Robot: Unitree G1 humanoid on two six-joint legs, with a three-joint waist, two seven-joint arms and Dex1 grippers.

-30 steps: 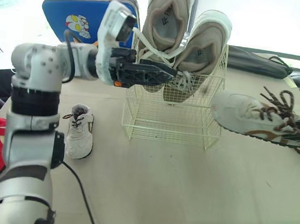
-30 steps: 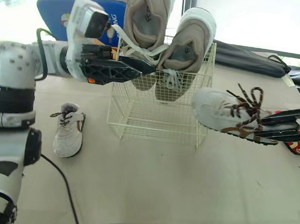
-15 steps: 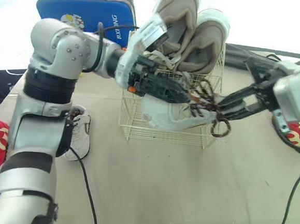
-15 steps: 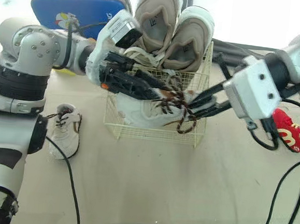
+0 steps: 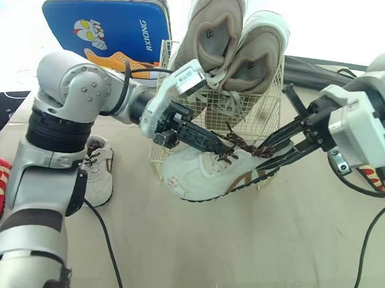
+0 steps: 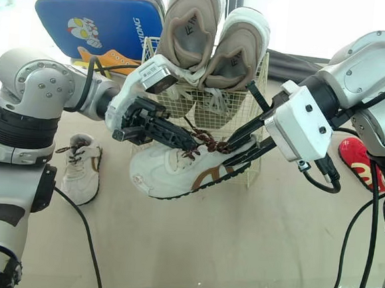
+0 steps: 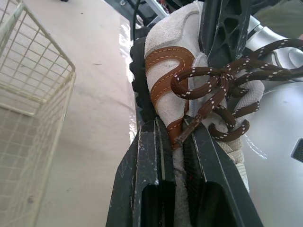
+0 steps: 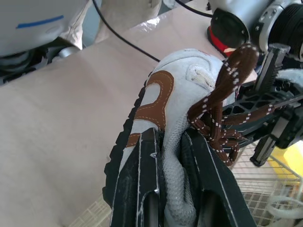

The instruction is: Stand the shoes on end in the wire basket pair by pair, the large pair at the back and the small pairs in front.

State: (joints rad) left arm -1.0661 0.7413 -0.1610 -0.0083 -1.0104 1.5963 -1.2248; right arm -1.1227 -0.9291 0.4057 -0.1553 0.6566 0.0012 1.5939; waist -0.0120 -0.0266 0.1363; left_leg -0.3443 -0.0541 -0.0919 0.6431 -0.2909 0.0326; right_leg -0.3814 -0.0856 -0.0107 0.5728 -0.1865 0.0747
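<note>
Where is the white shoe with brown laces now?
The white shoe is at the centre of the head views, held by the left end effector and the right end effector, just in front of the wire basket.

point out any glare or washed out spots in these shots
Eye views: backlit, the backdrop behind the large shoes is washed out white. Left wrist view: a bright streak of glare on the table beside the shoe. Right wrist view: a mild sheen on the table.
</note>
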